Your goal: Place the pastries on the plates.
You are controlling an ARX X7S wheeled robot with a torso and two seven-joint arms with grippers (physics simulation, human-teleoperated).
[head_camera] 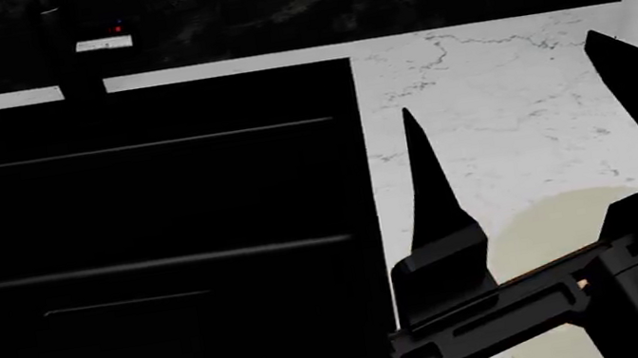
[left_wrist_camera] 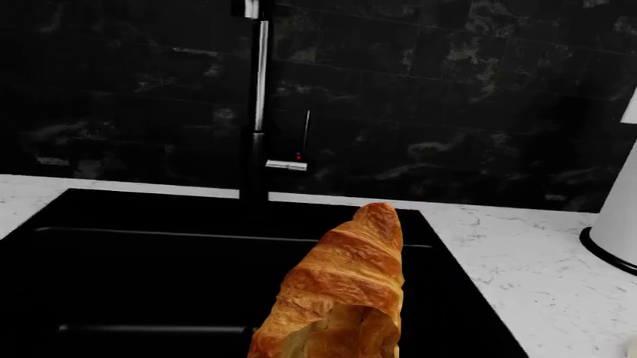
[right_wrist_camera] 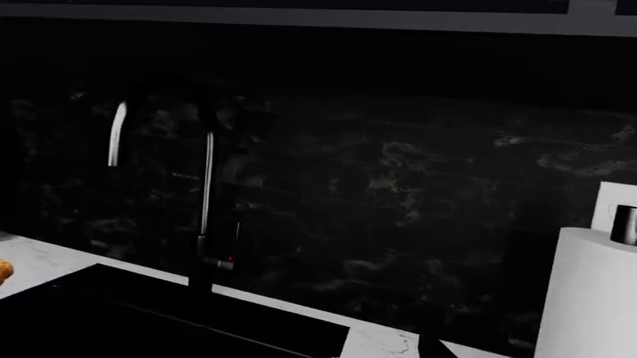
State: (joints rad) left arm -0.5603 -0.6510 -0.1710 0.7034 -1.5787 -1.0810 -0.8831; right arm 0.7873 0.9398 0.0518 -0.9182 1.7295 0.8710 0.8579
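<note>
From the left side, the croissant [left_wrist_camera: 344, 294] fills the near part of the left wrist view, standing up close in front of that camera, over the black sink [left_wrist_camera: 149, 276]. It seems to be carried by the left gripper, but the fingers themselves do not show in any picture, so I cannot tell how wide they are or where exactly they press. In the head view the same pastry shows only as a golden edge at the far left border, above the dark basin. It is probably light, soft and flaky, with a glossy ridged crust that can crush or crumble, so I judge that a gentle grip across the thick middle is better than one on the thin tips. Beyond the pastry stands the faucet [left_wrist_camera: 261, 104], and further right the white marble counter [head_camera: 501, 112]. The right gripper [head_camera: 518, 138] hangs over this counter with its two dark fingers spread wide apart and nothing between them. Just below and behind it lies a pale beige plate [head_camera: 558, 232], partly covered by the arm. A paper towel roll [right_wrist_camera: 587, 298] stands at the far right. The second pastry and the patterned plate are not in view.
</note>
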